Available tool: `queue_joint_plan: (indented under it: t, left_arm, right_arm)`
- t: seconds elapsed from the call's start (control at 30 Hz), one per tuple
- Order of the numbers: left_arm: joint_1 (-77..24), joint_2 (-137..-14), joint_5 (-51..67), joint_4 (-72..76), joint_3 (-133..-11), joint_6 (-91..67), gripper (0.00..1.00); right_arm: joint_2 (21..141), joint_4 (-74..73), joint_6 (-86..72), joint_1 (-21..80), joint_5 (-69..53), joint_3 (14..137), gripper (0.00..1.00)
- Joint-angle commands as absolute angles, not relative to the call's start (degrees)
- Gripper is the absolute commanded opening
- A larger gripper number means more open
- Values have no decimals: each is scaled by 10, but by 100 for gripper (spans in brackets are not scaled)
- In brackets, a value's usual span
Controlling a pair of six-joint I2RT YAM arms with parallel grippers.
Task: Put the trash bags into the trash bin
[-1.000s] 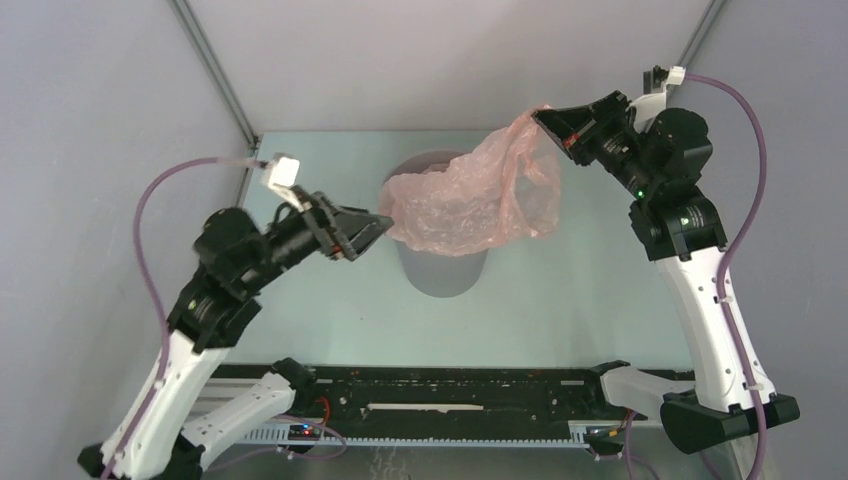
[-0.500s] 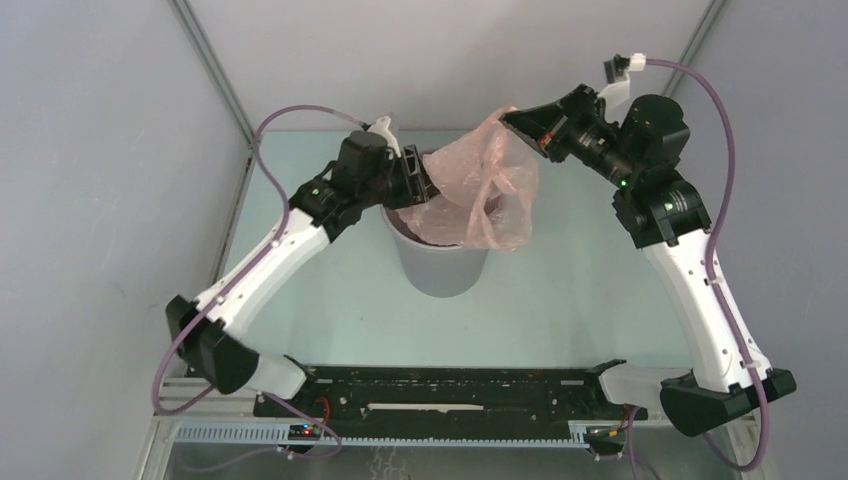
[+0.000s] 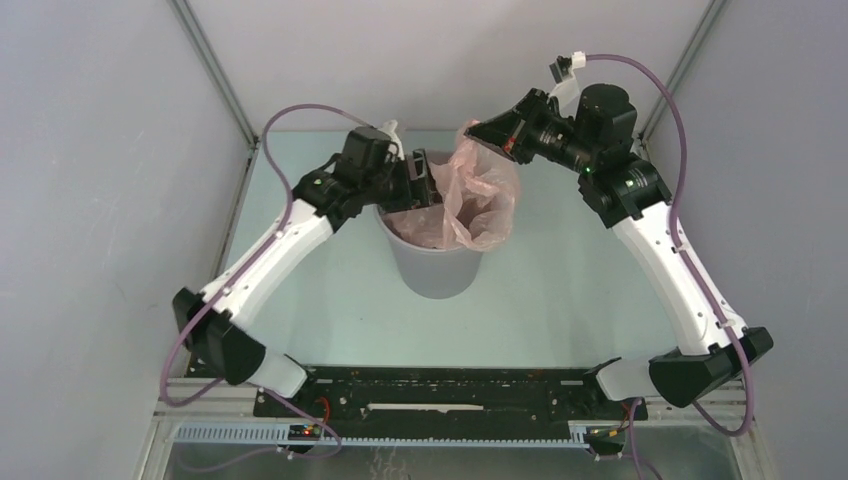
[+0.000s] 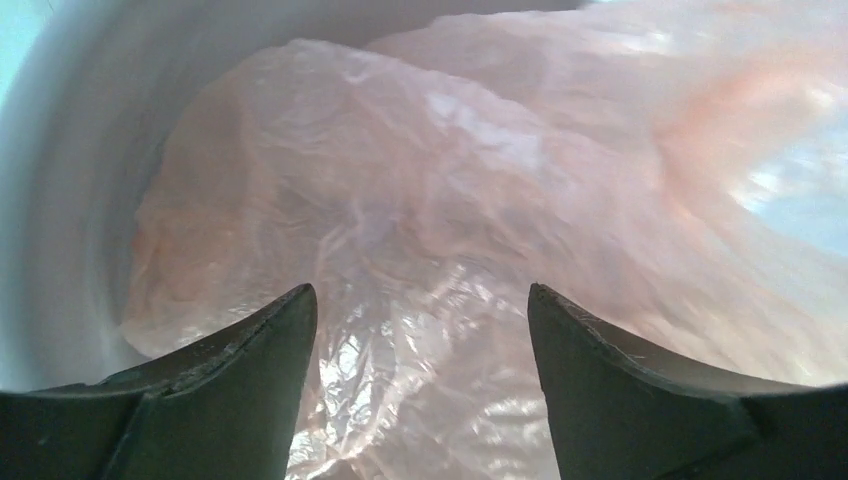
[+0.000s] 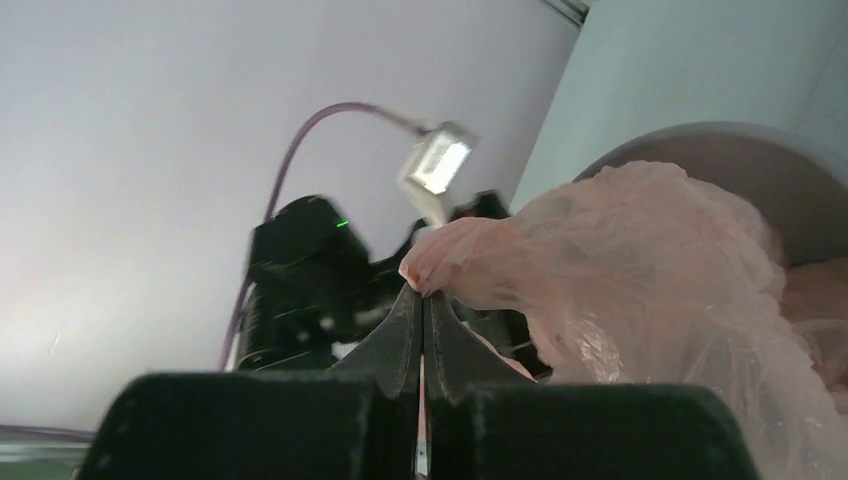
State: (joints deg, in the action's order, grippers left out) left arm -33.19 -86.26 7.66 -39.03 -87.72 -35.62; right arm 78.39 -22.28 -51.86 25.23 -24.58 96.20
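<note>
The pale-pink trash bag (image 3: 470, 195) hangs partly inside the grey trash bin (image 3: 440, 268) at the table's middle, its upper part still raised above the rim. My right gripper (image 3: 475, 130) is shut on the bag's top edge (image 5: 440, 265), above the bin's far rim. My left gripper (image 3: 425, 190) is open at the bin's left rim, pointing down into it; in the left wrist view its fingers (image 4: 250, 370) stand apart over the crumpled bag (image 4: 440, 200) inside the bin's wall (image 4: 60, 200).
The pale green table (image 3: 560, 300) lies around the bin. Grey walls close in on both sides. A black rail (image 3: 450, 390) runs along the near edge between the arm bases. Purple cables loop above both arms.
My left arm came down to the bin's mouth with its gripper still open. My right gripper carried the bag's top leftward, over the bin, and more of the bag sank in.
</note>
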Motion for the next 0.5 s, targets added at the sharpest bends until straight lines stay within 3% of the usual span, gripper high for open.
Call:
queue_joint_plan:
  t: [0.0,0.3,0.4,0.47]
  left_arm:
    - [-320,-751,80,-394,-896,-320,83]
    - [-305,-607,4,-438,-829,-317,94]
    - [-299,-601,61,-417,-828,-340,94]
    - [-300,-601,166,-340,-816,-338,94]
  right_arm:
    - [797,-214,-497,249,-252,992,0]
    - [825,-197,-510,271,-249,990,0]
    - [831,-194,-513,288,-241,989,0]
    - [835,-192,-514,298,-233,986,0]
